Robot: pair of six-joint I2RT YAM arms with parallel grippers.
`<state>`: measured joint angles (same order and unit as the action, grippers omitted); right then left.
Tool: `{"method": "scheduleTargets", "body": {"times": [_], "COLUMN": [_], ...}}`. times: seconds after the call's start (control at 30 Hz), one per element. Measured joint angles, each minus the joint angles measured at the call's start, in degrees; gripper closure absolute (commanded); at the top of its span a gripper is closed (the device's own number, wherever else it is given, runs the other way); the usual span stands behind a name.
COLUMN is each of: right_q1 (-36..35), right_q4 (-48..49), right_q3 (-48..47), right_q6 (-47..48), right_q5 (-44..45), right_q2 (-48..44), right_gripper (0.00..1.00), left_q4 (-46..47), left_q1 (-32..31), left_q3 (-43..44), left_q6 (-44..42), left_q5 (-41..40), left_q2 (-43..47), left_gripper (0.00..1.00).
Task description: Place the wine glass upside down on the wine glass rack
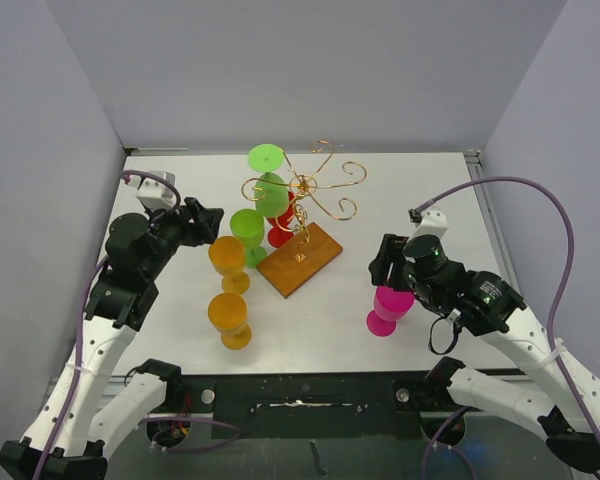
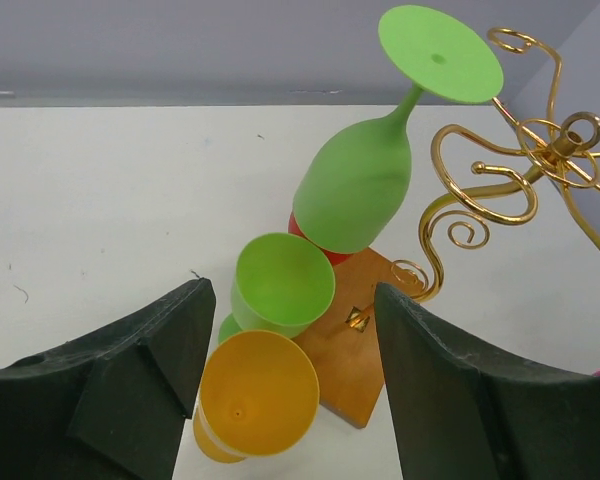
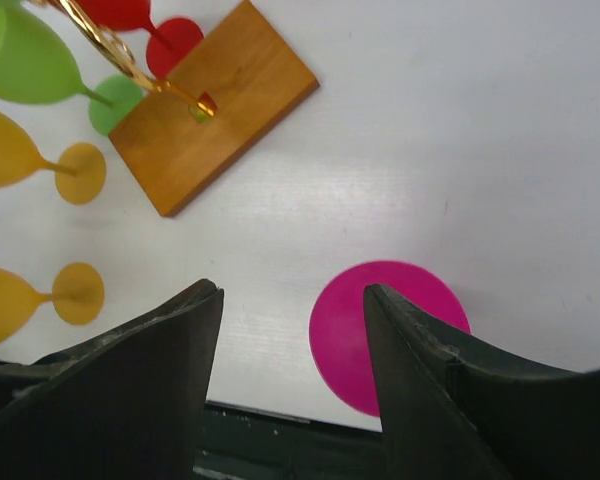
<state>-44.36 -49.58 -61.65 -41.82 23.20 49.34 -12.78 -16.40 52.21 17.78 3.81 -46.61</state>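
Observation:
The wine glass rack (image 1: pixel 308 188) is gold wire with curled arms on a brown wooden base (image 1: pixel 300 258); it also shows in the left wrist view (image 2: pixel 540 160). A green glass (image 1: pixel 270 185) hangs upside down on one arm (image 2: pixel 355 185). A magenta wine glass (image 1: pixel 390 303) stands upright on the table to the right of the rack. My right gripper (image 1: pixel 383 262) is open and empty just above and behind it; in the right wrist view only the glass's round bowl (image 3: pixel 365 335) shows, partly behind one finger. My left gripper (image 1: pixel 212 225) is open and empty, left of the rack.
An upright green glass (image 1: pixel 248 232), a red glass (image 1: pixel 283 228) and two orange glasses (image 1: pixel 227 262) (image 1: pixel 229 318) stand left of the rack base. In the left wrist view an orange glass (image 2: pixel 258 392) and the green one (image 2: pixel 282 282) lie between my fingers. The table's near edge (image 3: pixel 280 425) is close.

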Motion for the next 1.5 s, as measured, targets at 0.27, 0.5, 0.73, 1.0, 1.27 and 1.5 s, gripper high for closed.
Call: {"method": "scheduleTargets", "body": {"times": [0.27,0.5,0.73,1.0,1.27,1.5], "right_q1": [0.0,0.0,0.0,0.0,0.0,0.0], "right_q4": [-7.9,-7.4,-7.3,-6.8,-6.6,-2.6], "right_q3": [3.2,4.7,4.7,4.7,2.8,-4.2], "right_q6": [-3.5,-4.2,-5.0,-4.7,-3.2,-0.1], "right_q5": [-8.8,-12.3,-11.5,-9.0,-2.2,11.3], "right_q2": [2.1,6.6,9.2,9.7,7.1,0.8], "right_gripper": [0.5,0.6,0.78,1.0,1.0,1.0], "left_q4": [3.5,6.1,6.4,6.4,6.4,10.6], "left_q1": [0.0,0.0,0.0,0.0,0.0,0.0], "left_q3": [-2.5,-3.4,-3.4,-3.2,0.9,6.7], "left_q6": [-0.8,-1.7,-2.5,-3.1,-3.2,0.0], "left_q5": [2.5,3.6,4.0,4.7,8.4,12.8], "left_q2": [2.8,4.0,3.8,3.8,3.6,-0.4], "left_gripper": [0.36,0.36,0.36,0.36,0.36,0.36]}}
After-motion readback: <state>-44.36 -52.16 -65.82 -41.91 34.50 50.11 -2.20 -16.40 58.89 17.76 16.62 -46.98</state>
